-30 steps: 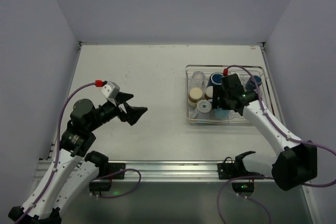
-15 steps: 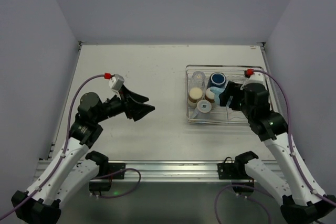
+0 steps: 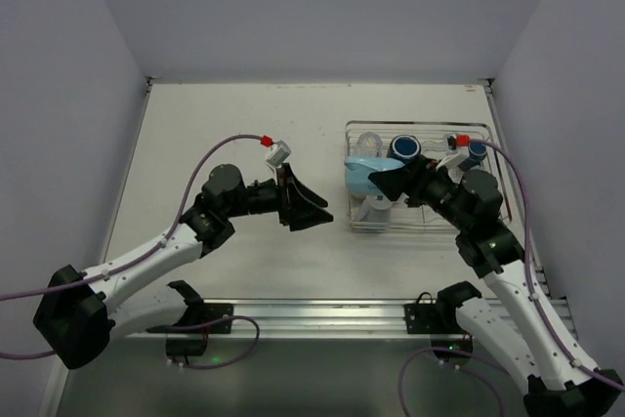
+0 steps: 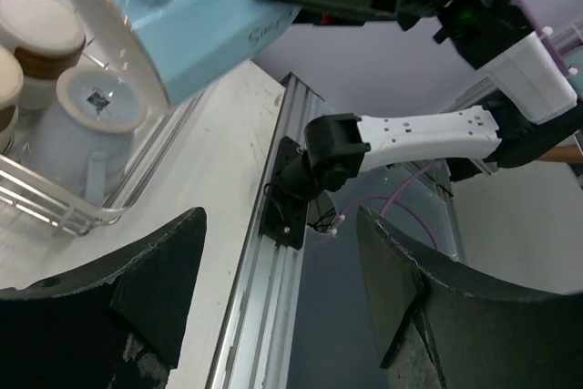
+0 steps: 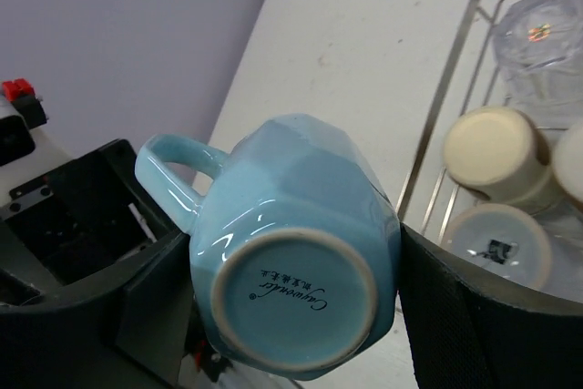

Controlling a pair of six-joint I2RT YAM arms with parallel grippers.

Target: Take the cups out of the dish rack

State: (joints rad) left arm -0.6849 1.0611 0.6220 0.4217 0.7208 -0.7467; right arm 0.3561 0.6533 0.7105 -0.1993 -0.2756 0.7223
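A white surface [image 3: 244, 124] is enclosed on three sides by pale lilac walls [image 3: 322, 7], and an aluminium rail [image 3: 322, 312] is fixed along its near edge. The right arm [image 3: 508, 271] is raised from its base at the near right corner and bent leftward over the dish rack [image 3: 420, 125], which is set on the right side of the surface. The right gripper [image 3: 383, 179] is pointed to the left, and its jaws are closed on a light blue mug [image 3: 361, 173], which is held tilted in the air over the rack's left rim. In the right wrist view the mug's base ring and maker's mark are turned to the camera, and its handle is directed toward the left gripper [image 3: 314, 212]. The left arm [image 3: 146, 261] is stretched high above the surface from the near left corner with its elbow bent, and its gripper is aimed at the mug from close by. Its jaws are spread apart with nothing between them, and no contact with the mug is seen. Inside the rack a clear glass tumbler [image 3: 368, 143] is stood in the far left corner, a dark navy cup [image 3: 405, 148] is placed beside it, two cream cups [image 5: 496, 157] are set nearer the middle, and a pale mug [image 4: 96, 129] is upturned by the front rim. A second navy cup [image 3: 476, 151] is partly hidden behind the right wrist.
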